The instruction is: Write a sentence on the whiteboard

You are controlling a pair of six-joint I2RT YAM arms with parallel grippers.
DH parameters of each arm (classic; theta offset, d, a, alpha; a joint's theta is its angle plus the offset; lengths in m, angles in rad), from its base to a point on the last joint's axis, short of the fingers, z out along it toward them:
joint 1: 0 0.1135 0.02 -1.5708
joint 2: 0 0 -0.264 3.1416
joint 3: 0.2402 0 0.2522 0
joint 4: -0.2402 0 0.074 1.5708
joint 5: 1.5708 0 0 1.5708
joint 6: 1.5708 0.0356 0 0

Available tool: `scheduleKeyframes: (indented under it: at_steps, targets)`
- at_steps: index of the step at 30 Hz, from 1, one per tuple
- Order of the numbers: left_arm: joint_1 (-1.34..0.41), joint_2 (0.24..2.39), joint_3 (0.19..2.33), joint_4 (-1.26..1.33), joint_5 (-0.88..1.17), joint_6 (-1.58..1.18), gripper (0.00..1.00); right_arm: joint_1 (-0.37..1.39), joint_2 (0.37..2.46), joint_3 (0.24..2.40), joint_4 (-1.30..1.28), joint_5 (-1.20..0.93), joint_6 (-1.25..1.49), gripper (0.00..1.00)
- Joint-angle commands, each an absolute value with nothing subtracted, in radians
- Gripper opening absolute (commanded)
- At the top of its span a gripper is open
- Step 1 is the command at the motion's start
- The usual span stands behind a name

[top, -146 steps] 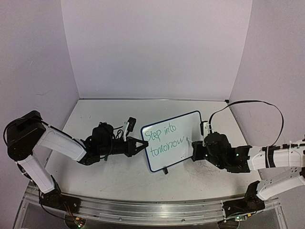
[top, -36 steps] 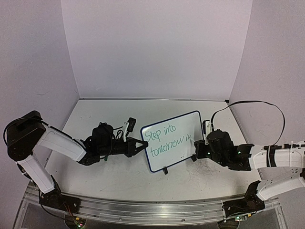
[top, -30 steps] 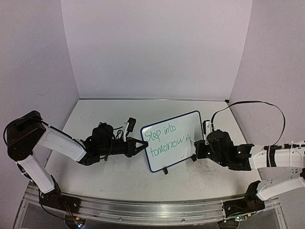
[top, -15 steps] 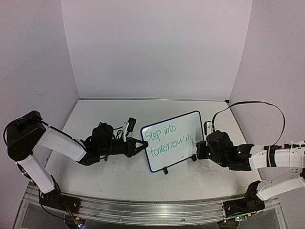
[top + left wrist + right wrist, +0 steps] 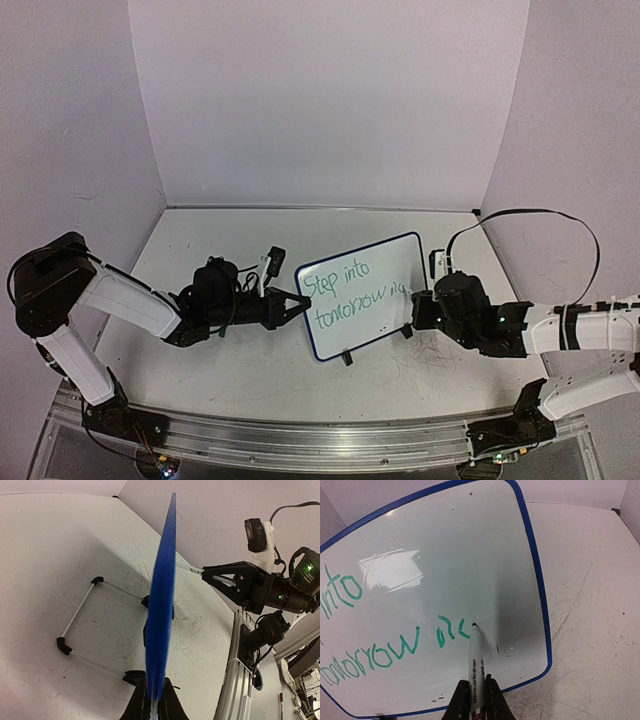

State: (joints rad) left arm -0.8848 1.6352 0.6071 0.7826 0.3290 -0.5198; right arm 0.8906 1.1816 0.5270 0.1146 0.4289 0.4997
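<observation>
Two arms come in from the near edge: the left gripper (image 5: 295,303) is clamped on the whiteboard's (image 5: 385,255) left rim, and the right gripper (image 5: 476,697) is closed on a marker (image 5: 474,652), tip touching the board low on its right side. Board's standing on its feet mid-table (image 5: 230,370) between the two grippers. Sentence (image 5: 345,290) is in green, "Step into" over "tomorrow", plus a couple of strokes just left of the tip.

the sentence (image 5: 345,293) on the whiteboard (image 5: 395,258) reads "step into tomorrow".
</observation>
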Motion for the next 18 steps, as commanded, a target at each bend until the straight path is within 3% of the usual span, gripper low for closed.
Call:
scheduleKeyframes:
  at_steps: [1,18]
  targets:
    - [-0.881,1.621,0.601,0.733,0.333,-0.506,0.00,0.886,1.183,0.551,0.155,0.451,0.479,0.00]
    - [-0.881,1.625,0.603,0.733,0.331,-0.505,0.00,0.886,1.147,0.544,0.158,0.395,0.446,0.00]
